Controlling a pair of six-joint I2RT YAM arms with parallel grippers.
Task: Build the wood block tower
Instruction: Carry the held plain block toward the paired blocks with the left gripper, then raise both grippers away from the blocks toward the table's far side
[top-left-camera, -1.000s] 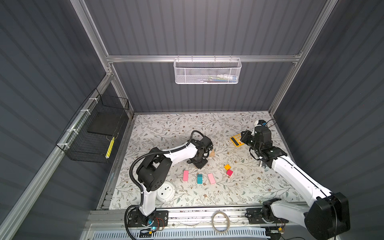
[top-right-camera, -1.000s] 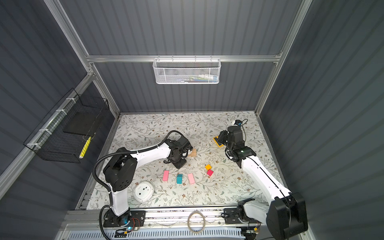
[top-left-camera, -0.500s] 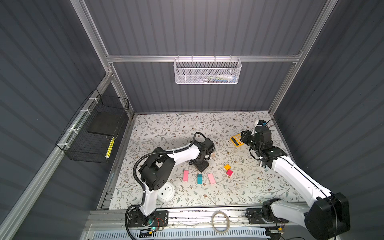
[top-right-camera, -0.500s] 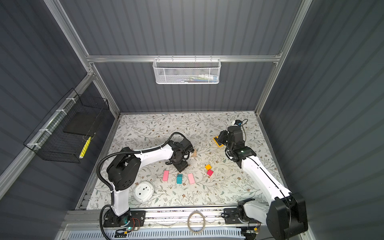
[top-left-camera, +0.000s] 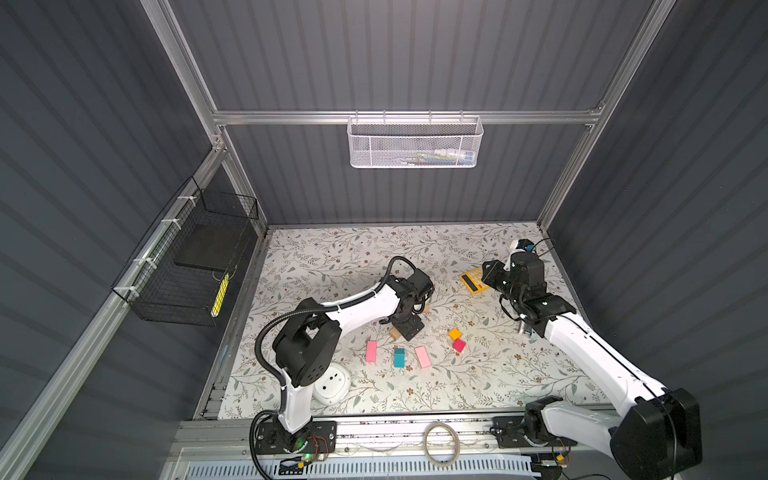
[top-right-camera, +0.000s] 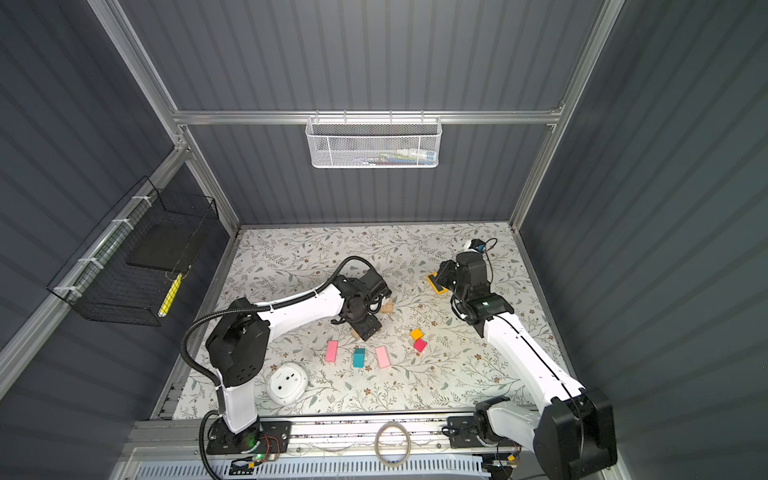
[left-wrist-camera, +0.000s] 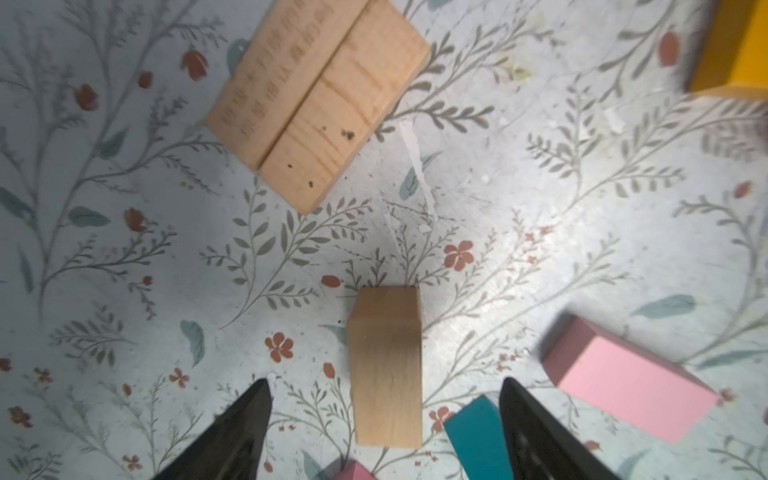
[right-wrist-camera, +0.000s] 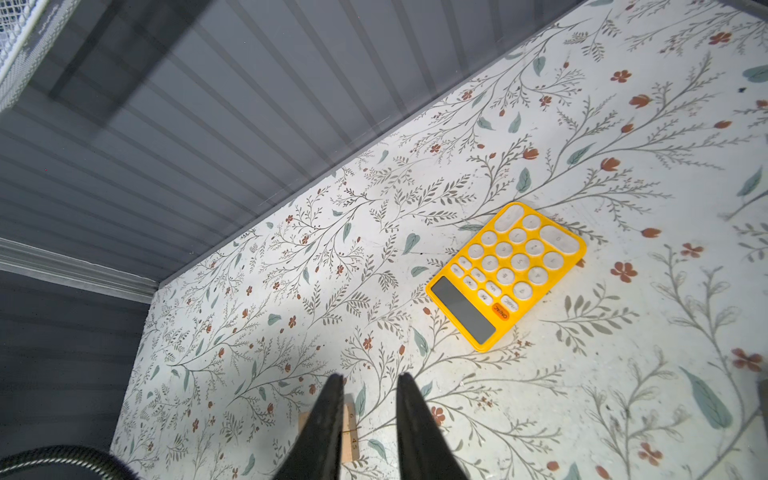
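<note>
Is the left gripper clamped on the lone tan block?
No, the left gripper is open, both fingers standing clear of the tan block lying between them.

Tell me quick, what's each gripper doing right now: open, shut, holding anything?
Left gripper: open, with a tan block lying loose between the jaws.
Right gripper: slightly open, holding nothing.
</note>
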